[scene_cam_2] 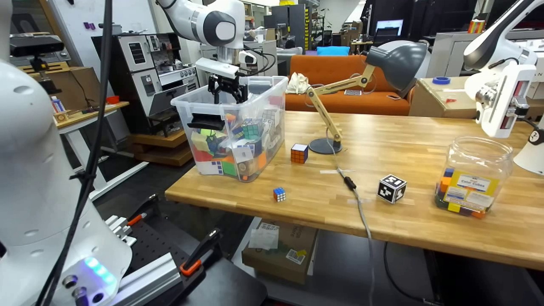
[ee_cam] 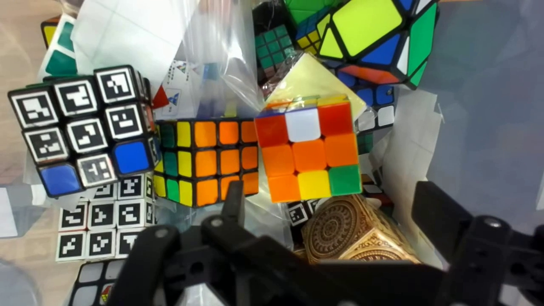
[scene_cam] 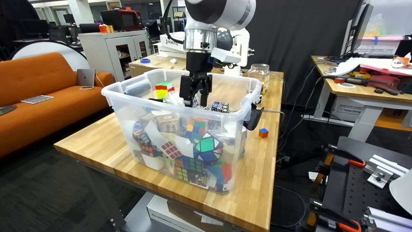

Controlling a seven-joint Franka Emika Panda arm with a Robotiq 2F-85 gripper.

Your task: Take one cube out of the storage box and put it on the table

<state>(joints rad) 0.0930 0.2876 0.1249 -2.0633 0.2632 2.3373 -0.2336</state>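
Hanging with its jaws parted, my pincer (ee_cam: 333, 202) hides part of a gold patterned block (ee_cam: 333, 227), just beside a cube (ee_cam: 311, 154) of mixed orange, red and other colours. Around them stands the storage box (scene_cam: 145, 103) on the desk (scene_cam: 257, 174), its cloudy wall blurring the lower contents (scene_cam: 206, 145); beyond, in an exterior view, it partly hides a jar (scene_cam: 261, 75).

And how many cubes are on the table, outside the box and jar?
3: a small cube near the table edge, a larger cube beside the lamp base, and a marker cube near the jar. The storage box may hide others.
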